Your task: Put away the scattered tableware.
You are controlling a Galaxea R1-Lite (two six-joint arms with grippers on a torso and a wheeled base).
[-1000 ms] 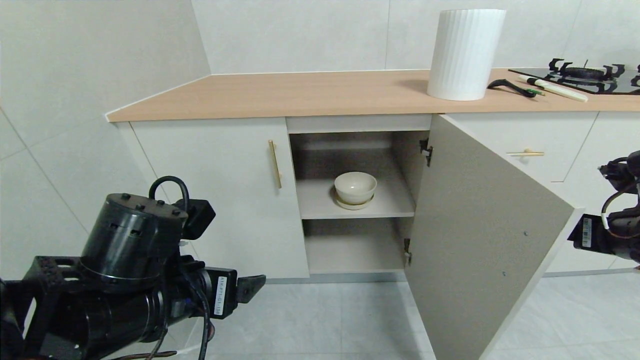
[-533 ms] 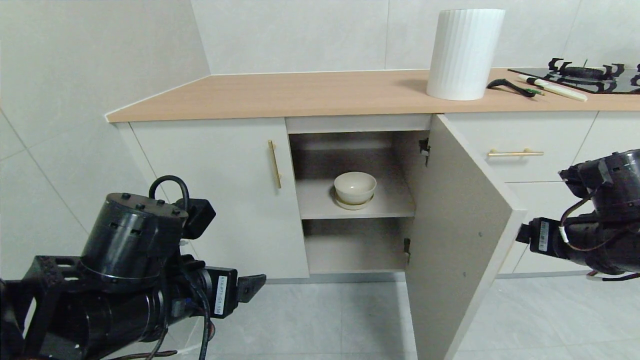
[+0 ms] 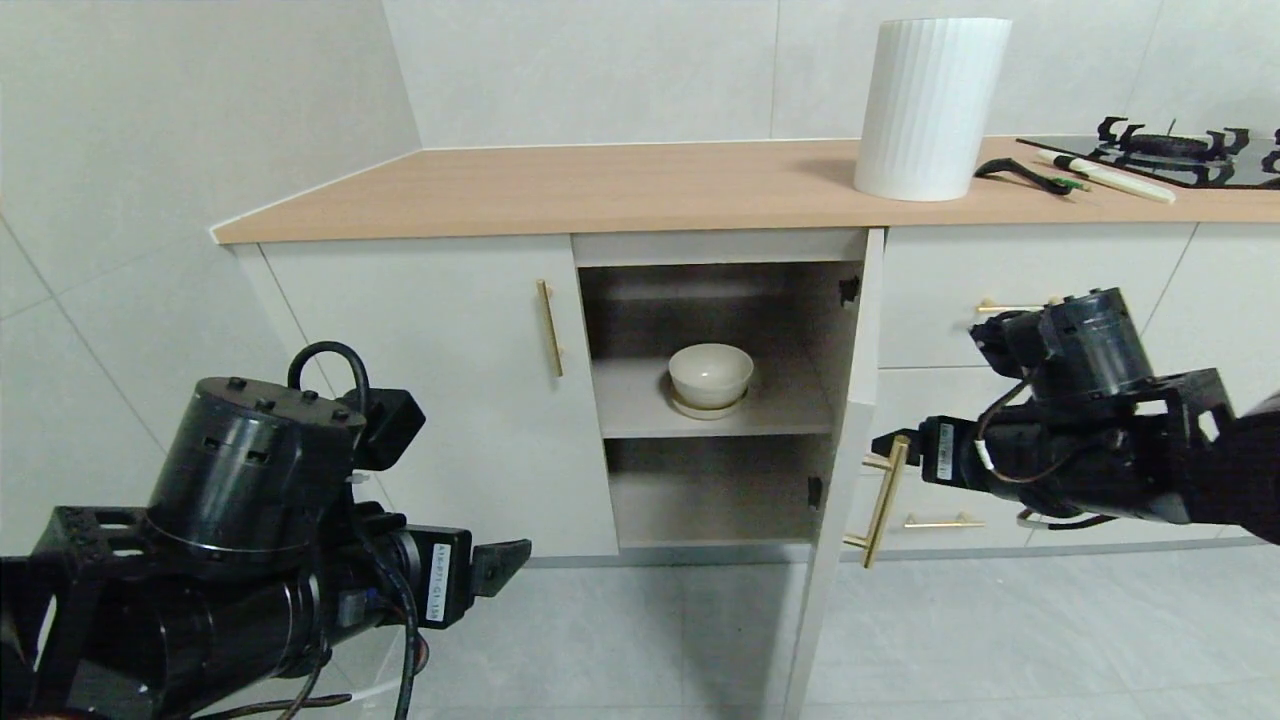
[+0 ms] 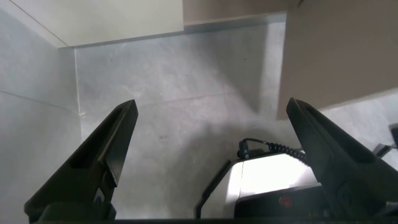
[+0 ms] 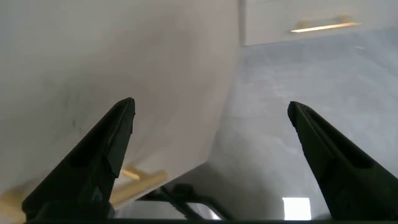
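Head view: door [image 3: 858,430] is now nearly edge-on to the camera, roughly half shut. 1 s back it hangs wide open with its inner face showing, and at 0.5 s it's partway round. The right arm has swung in from the far right edge. The right gripper [image 3: 890,447] now sits at the door's outer face, just beside the gold handle [image 3: 880,500].

Right wrist view: fingers are spread wide with nothing clamped, and the door face and handle lie in the gap. Probably pushing with a finger, but actual contact isn't clear from here.

Bowl [image 3: 710,372] sits on a plate [image 3: 706,409] on the upper shelf [image 3: 635,405], same spot in all three frames.

Left gripper [image 3: 505,565] hangs low on the left over the floor [image 4: 186,74], jaws wide open and empty. That arm has barely moved, essentially idle.

Read: bowl and plate are stowed, and closing the door is the step in hand. What look like utensils [image 3: 1100,175] lie on the counter [image 3: 600,185] by the hob, so the task may not be finished.
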